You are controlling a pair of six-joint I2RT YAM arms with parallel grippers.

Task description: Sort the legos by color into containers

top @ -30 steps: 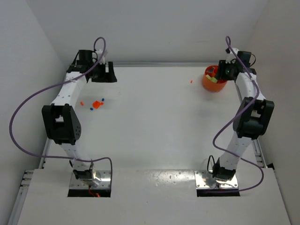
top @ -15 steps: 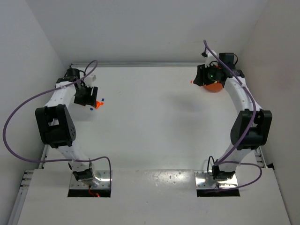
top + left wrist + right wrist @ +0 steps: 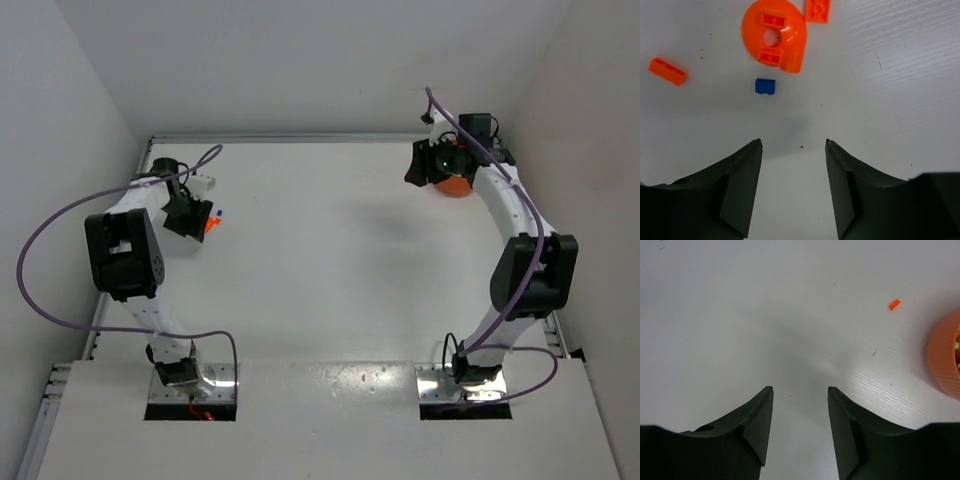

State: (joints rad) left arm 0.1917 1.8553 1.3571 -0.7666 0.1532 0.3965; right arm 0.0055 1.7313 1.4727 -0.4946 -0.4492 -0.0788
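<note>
Well, left fingers (image 3: pixel 742 190): were apart, empty, short of blue brick (image 3: pixel 765 86).
Right fingers (image 3: pixel 752 425): were apart, empty.
Risk: closing early, you'd have missed it.

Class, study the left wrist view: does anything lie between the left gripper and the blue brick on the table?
Nothing visible does. Only bare table separates the left gripper from the blue brick. The round orange piece lies beyond the brick, and an orange brick lies off to the side.
</note>
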